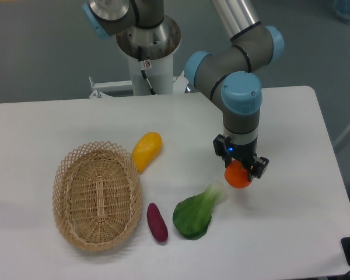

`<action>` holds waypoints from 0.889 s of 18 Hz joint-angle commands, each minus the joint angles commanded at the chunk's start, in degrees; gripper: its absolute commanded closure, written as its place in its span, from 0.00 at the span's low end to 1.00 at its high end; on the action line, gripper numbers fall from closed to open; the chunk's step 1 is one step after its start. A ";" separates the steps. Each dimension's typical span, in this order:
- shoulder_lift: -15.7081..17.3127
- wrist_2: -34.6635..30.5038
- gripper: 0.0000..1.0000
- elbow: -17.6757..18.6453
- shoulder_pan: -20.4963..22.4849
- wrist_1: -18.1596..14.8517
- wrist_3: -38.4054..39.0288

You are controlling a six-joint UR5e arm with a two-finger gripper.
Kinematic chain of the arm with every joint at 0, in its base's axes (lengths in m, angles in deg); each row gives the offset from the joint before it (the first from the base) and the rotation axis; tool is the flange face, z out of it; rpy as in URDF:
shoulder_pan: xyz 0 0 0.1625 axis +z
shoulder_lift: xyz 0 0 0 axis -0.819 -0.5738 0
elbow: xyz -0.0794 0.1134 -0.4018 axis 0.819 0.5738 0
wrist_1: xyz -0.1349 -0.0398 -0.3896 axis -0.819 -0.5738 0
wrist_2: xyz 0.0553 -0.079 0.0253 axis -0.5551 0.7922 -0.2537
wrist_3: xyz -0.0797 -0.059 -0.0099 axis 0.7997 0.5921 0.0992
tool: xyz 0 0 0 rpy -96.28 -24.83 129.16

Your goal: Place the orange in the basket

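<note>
Tool (240,172) clamped on the orange (238,175), seemingly clear of the counter (291,233) (hard to judge height), basket (97,195) well off toward the image-left past the leafy green (193,217).

On the white tabletop (58,122) lies a long yellow-orange mango-like fruit (147,150), tilted, roughly in the middle. Nearer the front edge sits a small dark purple sweet potato (157,222), lengthwise toward me. Just to its right, not quite touching, is a leafy green vegetable with a pale stalk (196,213), its stalk pointing up to the right. Grey floor (41,52) shows beyond the far edge.
</note>
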 joint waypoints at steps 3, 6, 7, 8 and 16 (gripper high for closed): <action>0.00 0.00 0.45 -0.09 0.00 -0.09 0.00; 0.00 0.09 0.45 -0.52 0.00 -0.17 -0.17; 0.00 0.09 0.45 -0.61 0.00 -0.18 -0.35; 0.09 0.09 0.45 -0.62 0.00 -0.18 -0.44; 0.09 0.00 0.45 -0.36 -0.79 -0.35 -0.18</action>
